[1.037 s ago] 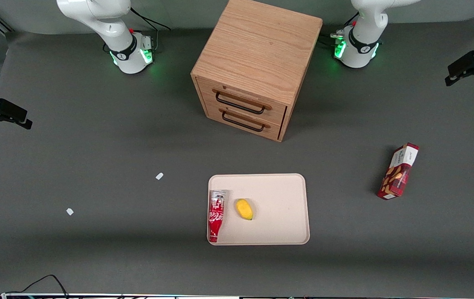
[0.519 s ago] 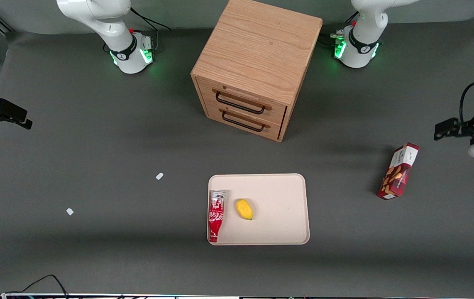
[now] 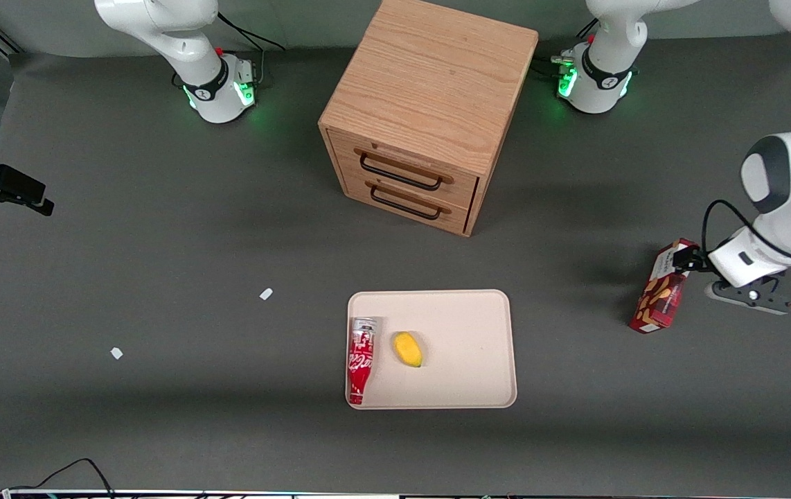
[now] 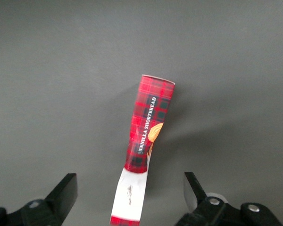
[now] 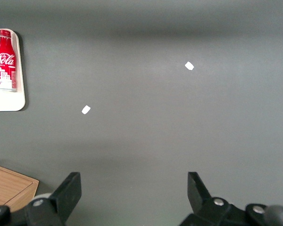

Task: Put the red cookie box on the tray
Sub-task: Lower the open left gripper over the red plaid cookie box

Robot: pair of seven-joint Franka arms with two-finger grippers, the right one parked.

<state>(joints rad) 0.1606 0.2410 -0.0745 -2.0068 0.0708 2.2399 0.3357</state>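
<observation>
Since a moment ago, the left arm has swung in from the working arm's end of the worktop (image 3: pixel 160 229), bringing its end effector (image 4: pixel 130 197) directly above the red cookie box (image 3: pixel 660 299), fingers (image 4: pixel 63 193) spread wide with nothing between them. On the tray (image 3: pixel 468 326) lie a red soda bottle (image 3: pixel 361 359) and a yellow fruit (image 3: pixel 408 348); the box stands on the worktop, well apart from it.
</observation>
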